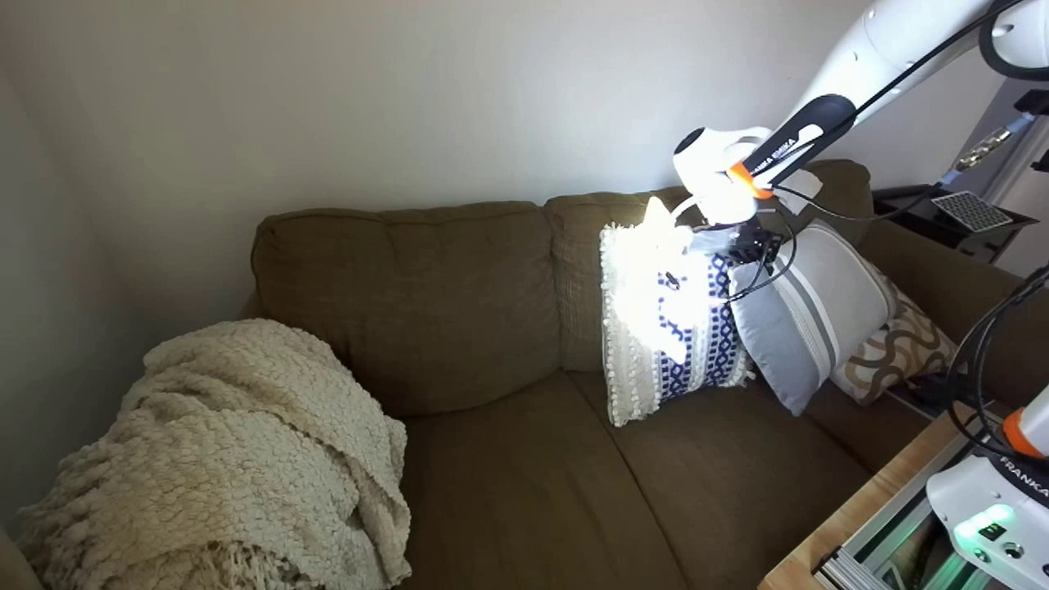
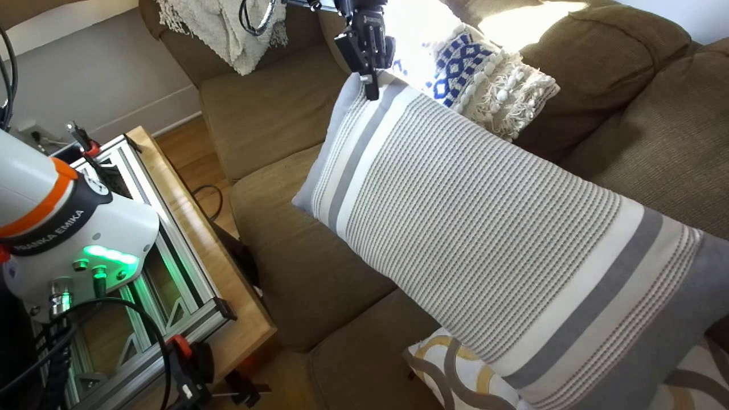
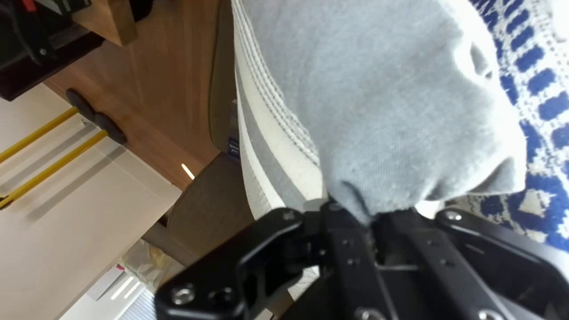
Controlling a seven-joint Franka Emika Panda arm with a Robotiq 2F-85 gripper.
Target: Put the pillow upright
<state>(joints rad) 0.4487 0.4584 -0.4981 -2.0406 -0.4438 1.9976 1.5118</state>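
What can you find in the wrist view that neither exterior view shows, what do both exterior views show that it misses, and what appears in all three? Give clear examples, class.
Only the wrist view: two yellow poles with dark discs at their ends.

Only the exterior views: the cream fringed throw blanket and the green-lit Franka Emika base.

Shared by all three: the navy-patterned throw pillow, cut off in the wrist view; the grey-and-white striped pillow, with the fingers at its corner; and the brown sofa.
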